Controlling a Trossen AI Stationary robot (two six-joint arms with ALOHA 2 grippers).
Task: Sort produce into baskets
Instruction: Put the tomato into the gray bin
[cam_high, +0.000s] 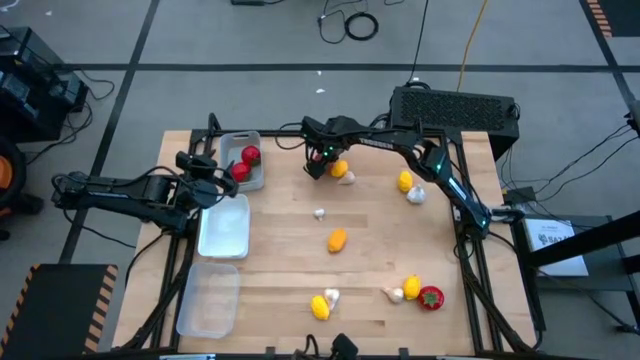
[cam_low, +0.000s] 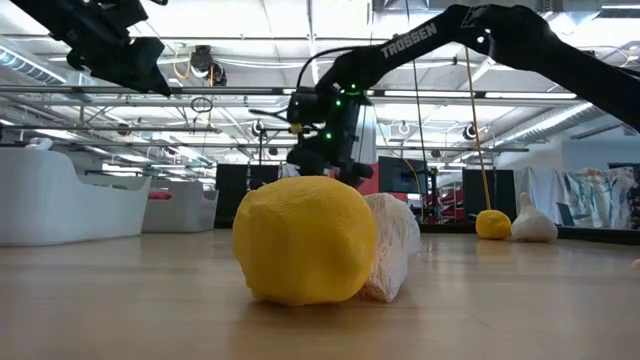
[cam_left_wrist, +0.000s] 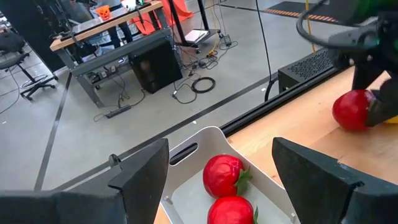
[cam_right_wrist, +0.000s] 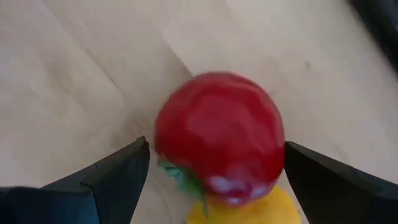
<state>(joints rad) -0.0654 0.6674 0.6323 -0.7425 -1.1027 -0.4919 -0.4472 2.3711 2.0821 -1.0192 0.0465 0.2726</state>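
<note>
From above, the surface (cam_high: 370, 270) carries 3 trays at left; the upper tray (cam_high: 243, 170) holds 2 tomatoes. The right wrist view shows a tomato (cam_right_wrist: 219, 137) between the right gripper's (cam_high: 318, 163) spread fingers. The left gripper's (cam_left_wrist: 221, 165) fingers are also spread.

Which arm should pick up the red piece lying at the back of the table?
Right. The right pincer is open around the red piece. The left pincer hovers open over the tray holding two red pieces.

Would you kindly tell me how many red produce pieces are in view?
4 red pieces: two in the far left tray, one near the table's near right corner, one under the right gripper, hidden from above.
</note>
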